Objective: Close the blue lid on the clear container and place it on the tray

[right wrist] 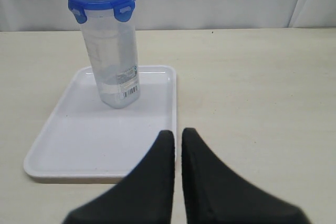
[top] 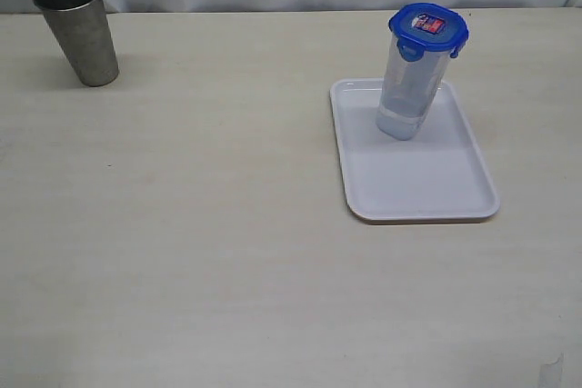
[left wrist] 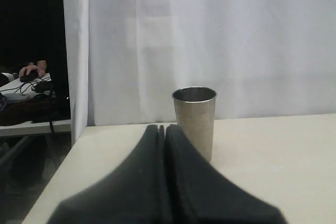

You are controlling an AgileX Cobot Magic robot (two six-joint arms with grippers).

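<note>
You see the clear container (top: 405, 97), blue lid (top: 428, 26) on top, upright on the tray's (top: 427, 184) far end at right, while left gripper (left wrist: 163, 129) and right gripper (right wrist: 177, 135) sit pinched together, empty.

I can read nothing. Red-and-blue sticker (top: 427, 24) on blue lid (top: 405, 26): wording too small. Barcode label (right wrist: 128, 85) low on clear container (right wrist: 111, 45): digits blurred.

The clear container (top: 406, 88), blue lid (top: 428, 26) on, stands upright on the white tray (top: 409, 184).
</note>
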